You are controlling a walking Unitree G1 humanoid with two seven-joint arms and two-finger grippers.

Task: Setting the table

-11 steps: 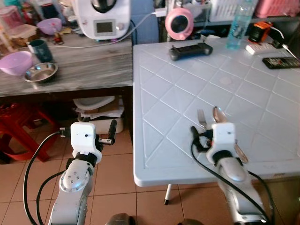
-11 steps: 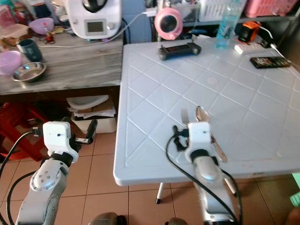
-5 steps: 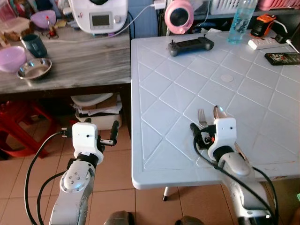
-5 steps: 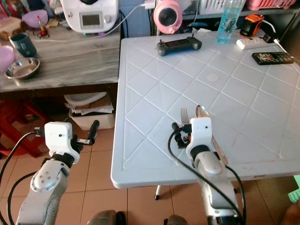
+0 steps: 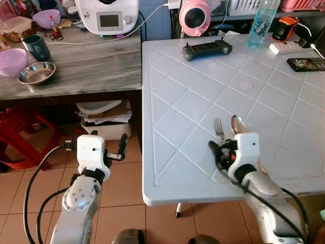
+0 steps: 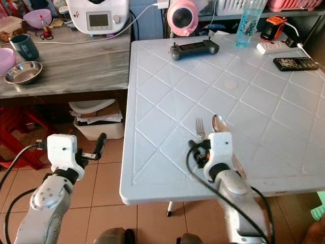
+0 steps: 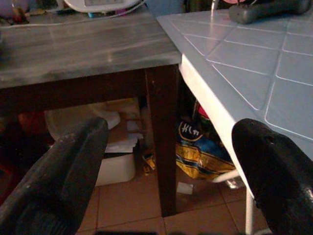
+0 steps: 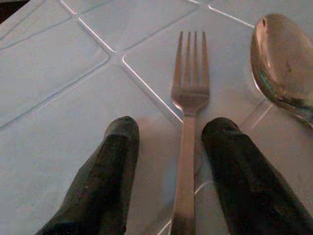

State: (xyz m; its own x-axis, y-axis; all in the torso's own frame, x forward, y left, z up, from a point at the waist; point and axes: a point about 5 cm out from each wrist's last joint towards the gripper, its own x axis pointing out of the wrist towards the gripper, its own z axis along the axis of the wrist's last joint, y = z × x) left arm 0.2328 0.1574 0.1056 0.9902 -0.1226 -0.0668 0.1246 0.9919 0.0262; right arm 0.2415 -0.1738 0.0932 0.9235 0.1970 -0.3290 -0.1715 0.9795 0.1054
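Two pieces of cutlery lie side by side near the front edge of the white table (image 5: 183,96): the fork (image 8: 188,105) and, just to its right, the spoon (image 8: 282,66). Compared with a second ago, my right gripper (image 8: 170,147) has sunk lower onto the tabletop, and my head has tipped down a little, so the whole scene sits differently in the eye views. The cutlery itself has not moved.

My right fingers (image 8: 110,178) are spread apart, one on each side of the fork's handle, with the handle running between them and the tines pointing toward the far side. Neither finger touches the handle. Nothing is held yet. I judge this to mean I am lined up to pinch the fork.

My left gripper (image 5: 121,147) hangs idle off the table's left edge, above the tiled floor (image 5: 122,193), fingers wide apart and empty. Beyond it stands the wooden counter (image 5: 76,66), with a steel bowl (image 5: 36,73), a mug (image 5: 40,47) and a purple bowl (image 5: 12,54).
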